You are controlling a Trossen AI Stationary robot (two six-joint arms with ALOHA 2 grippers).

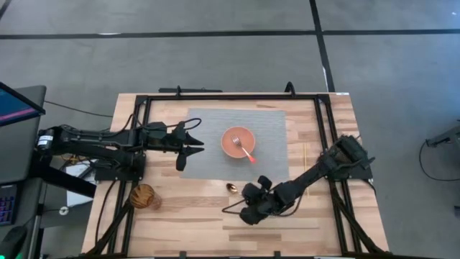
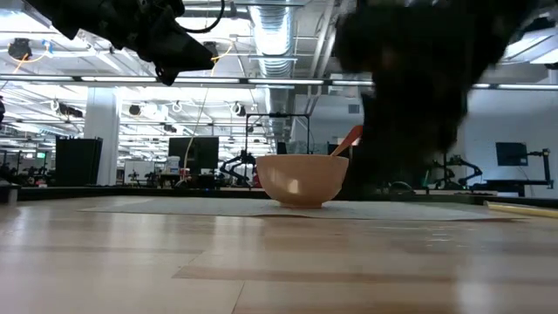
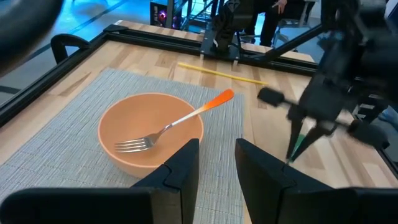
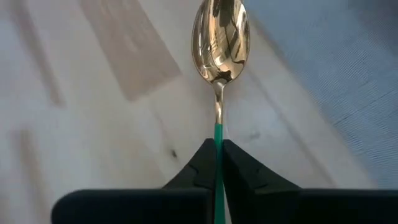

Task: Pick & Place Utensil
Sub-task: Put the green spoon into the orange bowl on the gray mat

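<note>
Your spoon (image 4: 221, 38) — gold bowl, green handle — is pinched in the right gripper (image 4: 217, 163), fingers closed on the handle, over bare wood beside the grey mat (image 1: 208, 155). Left gripper (image 3: 214, 165) hovers slightly parted near the bowl (image 3: 149, 134) — fork (image 3: 168, 127) inside.

Camera layout as I see it: high view looks straight down on the whole table (image 1: 180, 223); low view sits at tabletop level, facing the room; both wrist views look closely past their own fingers. High, low and left wrist share the bowl (image 1: 238, 142) mid-frame
</note>
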